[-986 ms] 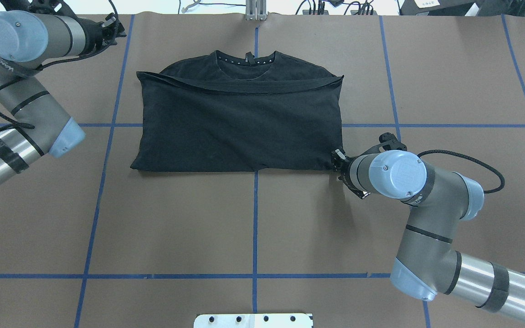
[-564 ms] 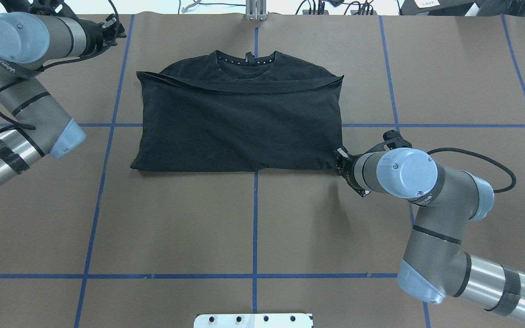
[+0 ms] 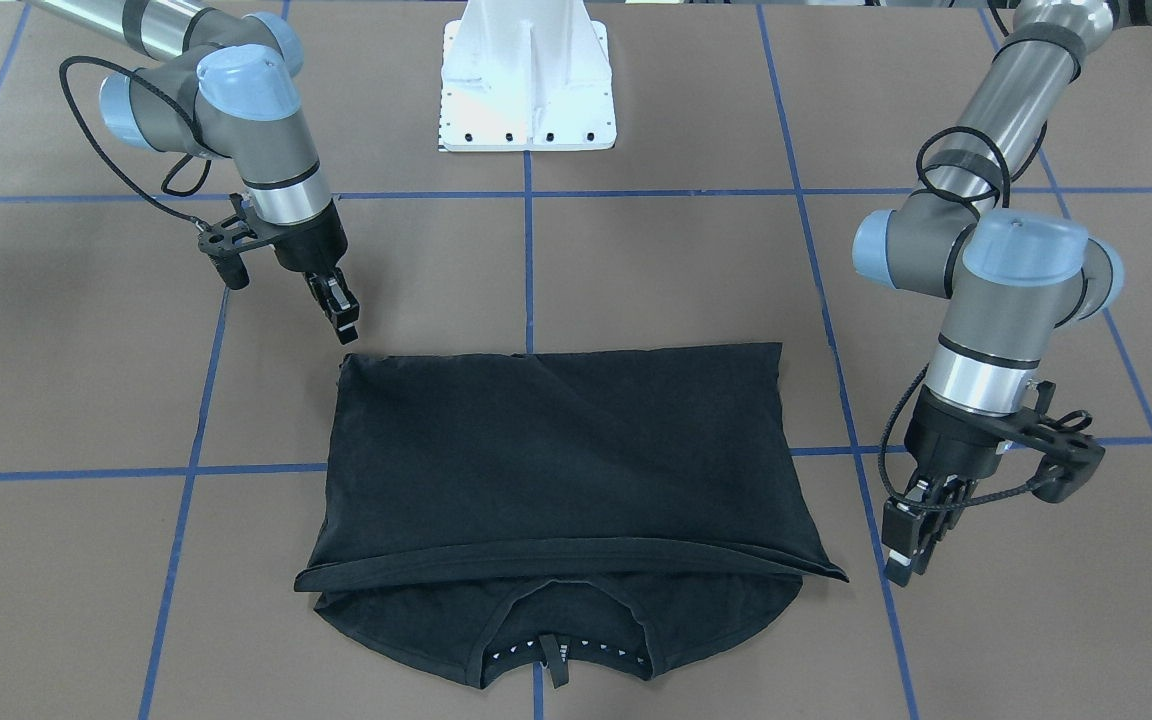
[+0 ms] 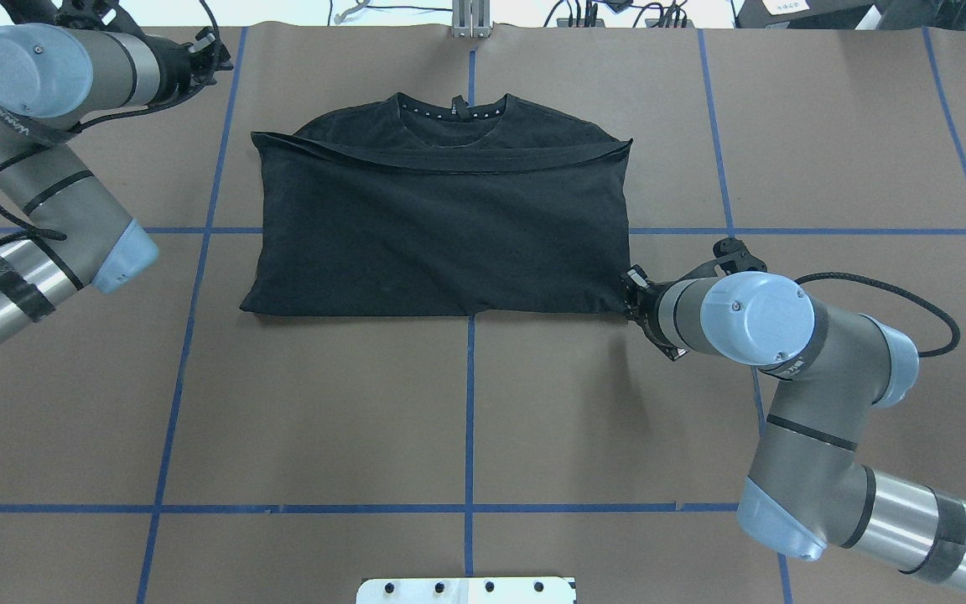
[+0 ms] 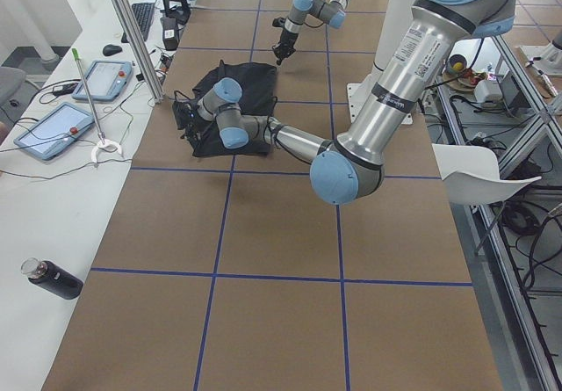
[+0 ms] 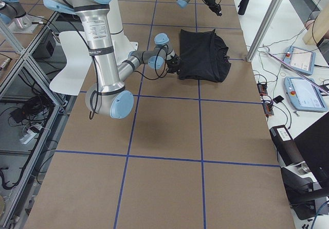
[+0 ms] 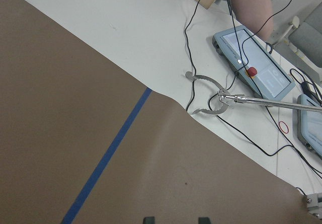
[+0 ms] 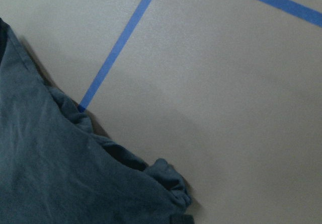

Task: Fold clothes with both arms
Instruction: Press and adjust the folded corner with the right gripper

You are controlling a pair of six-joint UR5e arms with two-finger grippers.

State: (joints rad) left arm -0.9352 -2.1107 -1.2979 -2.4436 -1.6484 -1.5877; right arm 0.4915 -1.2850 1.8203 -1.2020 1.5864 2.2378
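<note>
Front-facing view: the black T-shirt [image 3: 556, 450] lies folded once on the brown-papered table [image 3: 636, 280]. Its collar [image 3: 556, 655] is toward the camera, and the upper layer reaches up to the shoulders. The right gripper [image 3: 344, 322] points down at the T-shirt's far corner, fingers drawn together, tip just beside the cloth. The left gripper [image 3: 904, 558] hangs over bare paper near the opposite shoulder, apart from the T-shirt.

Overhead view: the T-shirt sits in the far middle of the table, across 2 blue tape lines [image 4: 470, 403]. The right gripper meets its near right corner.

Left wrist view: 2 fingertips [image 7: 148, 219] stand apart over brown paper, so these jaws are open.

Right wrist view: the T-shirt's bunched corner reaches 1 dark tip at the bottom edge. The jaws are together, but I cannot tell whether cloth is pinched.
</note>
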